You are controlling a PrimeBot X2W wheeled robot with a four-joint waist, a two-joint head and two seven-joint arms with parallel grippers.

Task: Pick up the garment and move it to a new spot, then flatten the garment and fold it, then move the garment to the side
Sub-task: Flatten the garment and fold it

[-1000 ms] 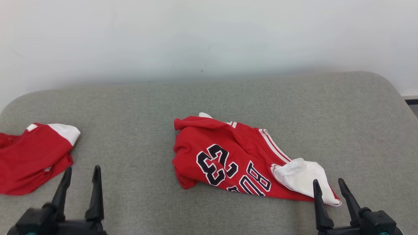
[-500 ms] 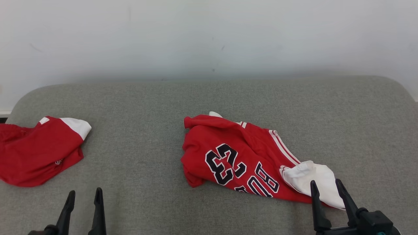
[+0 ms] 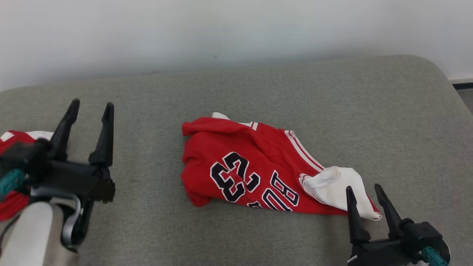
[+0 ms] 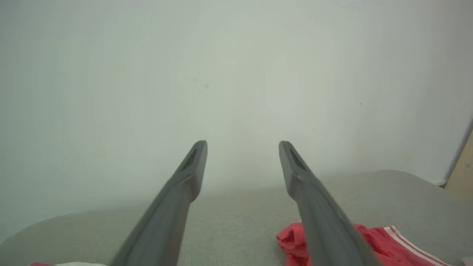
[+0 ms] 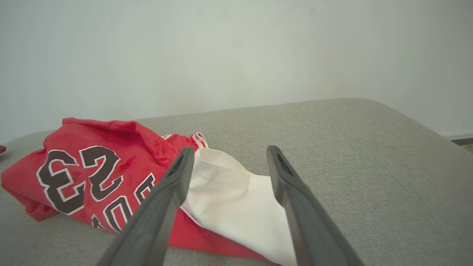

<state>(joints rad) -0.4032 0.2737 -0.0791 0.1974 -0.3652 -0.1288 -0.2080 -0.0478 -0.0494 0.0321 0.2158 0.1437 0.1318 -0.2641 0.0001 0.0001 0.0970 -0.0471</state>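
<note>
As it lies crumpled, red jersey (image 3: 240, 162), lengthwise toward right tool (image 3: 362, 187)

Head view, changes:

1. The left hand (image 3: 92, 104) has risen toward 12 o'clock, from the bottom edge at 7 o'clock to mid-height at 9 o'clock. Its dark body and pale forearm (image 3: 26, 236) have come into the picture.
2. The left hand now stands in front of the red cloth (image 3: 13, 137) at 9 o'clock and covers most of it.
3. The camera has turned: the whole scene, jersey (image 3: 240, 162) included, sits displaced toward 10 o'clock in the picture.
</note>
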